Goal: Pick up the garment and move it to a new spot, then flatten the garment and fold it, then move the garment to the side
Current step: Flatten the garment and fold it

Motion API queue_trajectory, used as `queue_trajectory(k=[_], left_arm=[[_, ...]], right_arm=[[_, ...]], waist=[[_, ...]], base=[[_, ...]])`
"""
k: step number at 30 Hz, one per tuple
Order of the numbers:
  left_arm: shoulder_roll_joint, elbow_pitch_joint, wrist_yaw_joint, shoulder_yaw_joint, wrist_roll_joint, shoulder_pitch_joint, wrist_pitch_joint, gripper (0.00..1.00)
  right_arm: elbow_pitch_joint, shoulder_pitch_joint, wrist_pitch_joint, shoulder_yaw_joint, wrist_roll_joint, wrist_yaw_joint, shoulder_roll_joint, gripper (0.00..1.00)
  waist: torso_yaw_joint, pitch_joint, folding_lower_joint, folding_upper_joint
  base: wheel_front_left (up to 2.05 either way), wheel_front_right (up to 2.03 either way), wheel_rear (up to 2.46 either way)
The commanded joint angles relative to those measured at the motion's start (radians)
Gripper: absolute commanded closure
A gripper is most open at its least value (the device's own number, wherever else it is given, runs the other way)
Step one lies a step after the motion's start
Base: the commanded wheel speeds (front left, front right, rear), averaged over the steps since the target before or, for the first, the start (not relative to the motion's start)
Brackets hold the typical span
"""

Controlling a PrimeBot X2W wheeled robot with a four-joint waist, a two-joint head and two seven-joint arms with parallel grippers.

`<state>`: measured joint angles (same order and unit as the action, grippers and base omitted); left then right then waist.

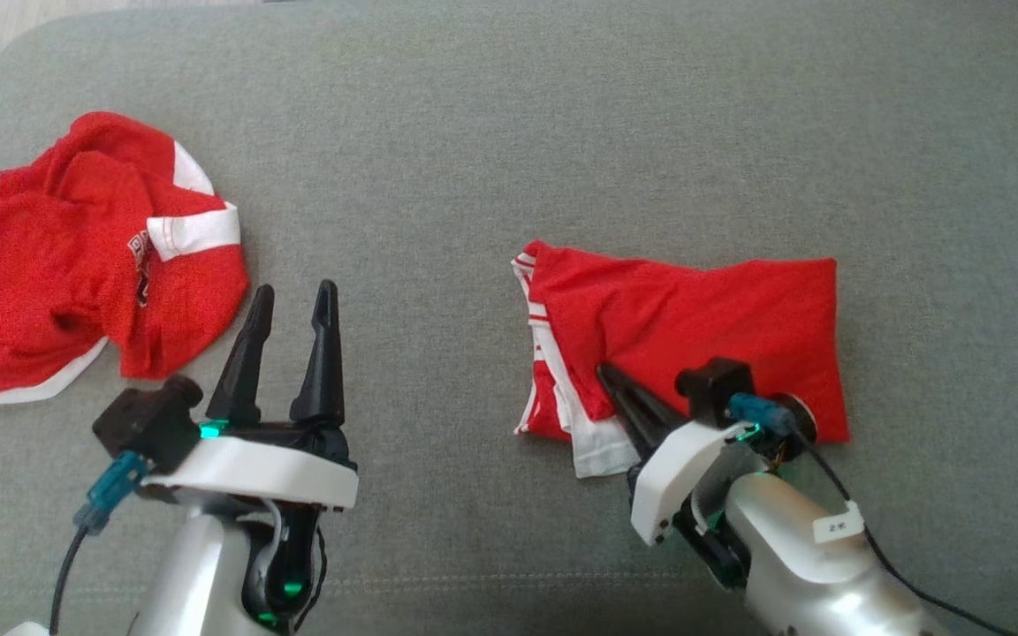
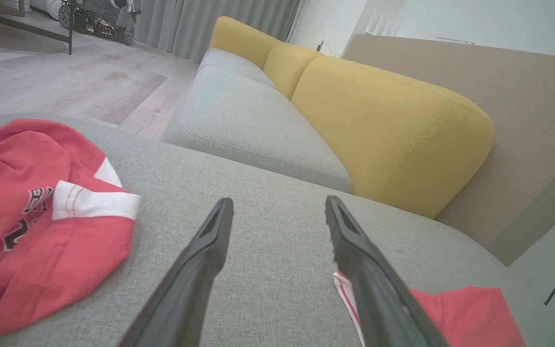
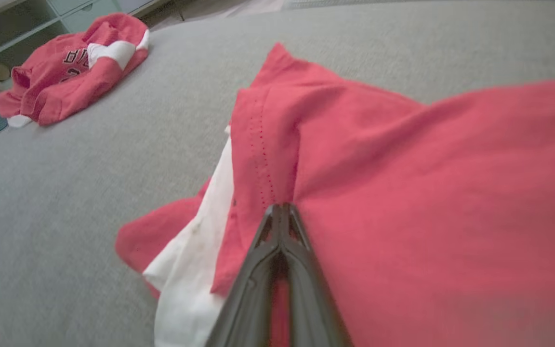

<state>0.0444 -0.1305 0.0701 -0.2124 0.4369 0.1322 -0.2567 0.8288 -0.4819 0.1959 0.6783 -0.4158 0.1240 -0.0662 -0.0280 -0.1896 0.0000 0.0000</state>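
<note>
Pinching: the right gripper (image 1: 608, 373) is closed, its tips tucked at the near-left flap of the garment (image 1: 703, 309). In the right wrist view red cloth shows between its two fingers, so I judge it has a thin bite of fabric.
Idle side: the left gripper (image 1: 295, 291) is spread wide and holds nothing, above bare cushion (image 1: 509, 132).
Garment place: right of centre on the cushion, lying as a rough folded rectangle, with white trim (image 1: 602, 450) poking out at its near-left corner.
Other cloth: a crumpled shirt (image 1: 49, 265) lies at the left, well apart from the garment.
Stage: it looks folded, so moving it aside seems to be what is left.
Handling: light, limp, thin knit with no stiffness. The layers will likely slide on each other, and the fold will probably sag open if it is lifted by one corner.
Where to hold: through all layers at a folded edge, better at both short ends at once. Otherwise drag it flat across the cushion.
Risk: a pinch on the top layer alone would likely peel the fold open.
</note>
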Motion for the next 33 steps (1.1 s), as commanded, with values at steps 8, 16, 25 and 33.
queue_trajectory(k=[8, 16, 25, 33], left_arm=[[0.006, 0.035, -0.009, 0.041, 0.001, 0.027, -0.005, 0.0], [0.006, 0.035, -0.007, 0.055, 0.002, 0.005, -0.005, 0.0], [0.006, 0.046, -0.009, 0.054, 0.001, -0.013, -0.005, 0.0], [0.006, 0.041, -0.005, 0.051, -0.005, -0.032, -0.005, 0.0]], right_arm=[[-0.029, -0.054, 0.049, 0.007, -0.07, 0.007, 0.016, 0.06], [-0.217, -0.045, 0.065, -0.181, -0.014, 0.007, -0.014, 0.0], [-0.441, 0.104, 0.066, -0.453, 0.158, 0.007, -0.05, 0.0], [-0.536, 0.244, 0.066, -0.611, 0.259, 0.007, -0.022, 0.0]], waist=[[0.027, 0.014, 0.0, 0.0], [0.066, 0.057, 0.0, 0.0], [0.099, 0.074, 0.0, 0.0], [0.108, 0.082, 0.0, 0.0]], base=[[0.0, 0.0, 0.0], [0.0, 0.0, 0.0], [0.0, 0.0, 0.0], [0.0, 0.0, 0.0]])
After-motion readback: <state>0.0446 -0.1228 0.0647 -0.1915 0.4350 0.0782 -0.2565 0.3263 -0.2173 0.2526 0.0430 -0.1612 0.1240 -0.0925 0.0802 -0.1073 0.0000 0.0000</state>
